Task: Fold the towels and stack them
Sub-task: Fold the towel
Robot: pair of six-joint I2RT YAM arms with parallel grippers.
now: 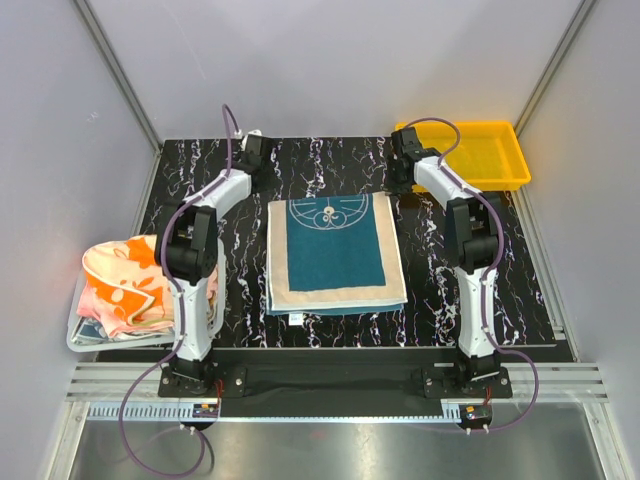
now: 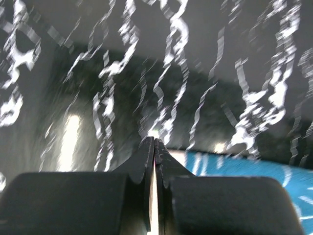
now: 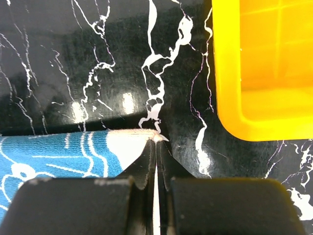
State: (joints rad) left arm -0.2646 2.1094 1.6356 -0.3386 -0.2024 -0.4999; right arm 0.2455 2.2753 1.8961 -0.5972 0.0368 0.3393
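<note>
One teal towel lay folded in half at the middle of the surface, an arm at each far corner. The right gripper had its jaws clenched on the cream right corner; the left gripper had its jaws clenched just beside the left corner, and the blur hid whether cloth was caught. Judged early: first fold already made, other towels were heaped in the white mesh basket, and no stack was begun.
</note>
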